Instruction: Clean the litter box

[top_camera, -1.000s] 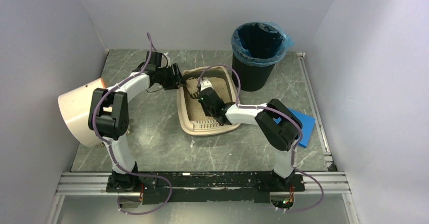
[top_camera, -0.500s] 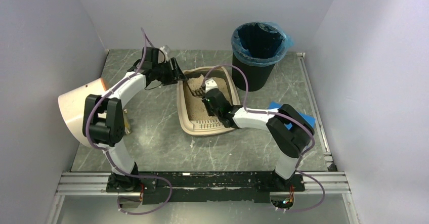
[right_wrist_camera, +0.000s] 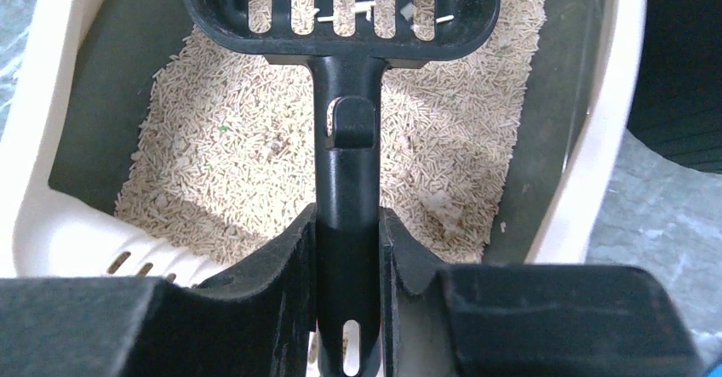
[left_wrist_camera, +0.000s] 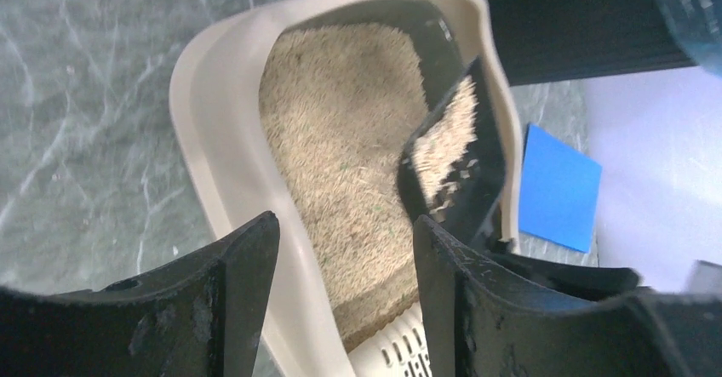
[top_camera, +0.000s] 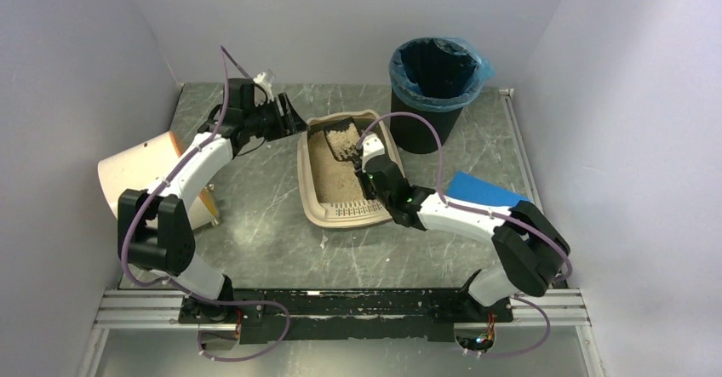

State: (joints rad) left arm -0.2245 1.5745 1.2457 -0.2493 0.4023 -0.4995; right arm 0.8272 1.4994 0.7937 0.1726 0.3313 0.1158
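One litter box (top_camera: 303, 177), centre of top view: likely stiff, light, litter (top_camera: 336, 181) shifting; take by the rim. Left wrist: left gripper (left_wrist_camera: 342, 232) half-open, empty, framing that rim. Right wrist: right gripper (right_wrist_camera: 345, 241) clamped on scoop (right_wrist_camera: 340, 19) handle, lower centre.

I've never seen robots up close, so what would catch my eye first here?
A black slotted litter scoop, loaded with tan litter, hangs over the far end of the beige litter box in the middle of the table, its handle clamped in the right end effector. Beyond the box, to the right, stands a black bin with a blue liner.
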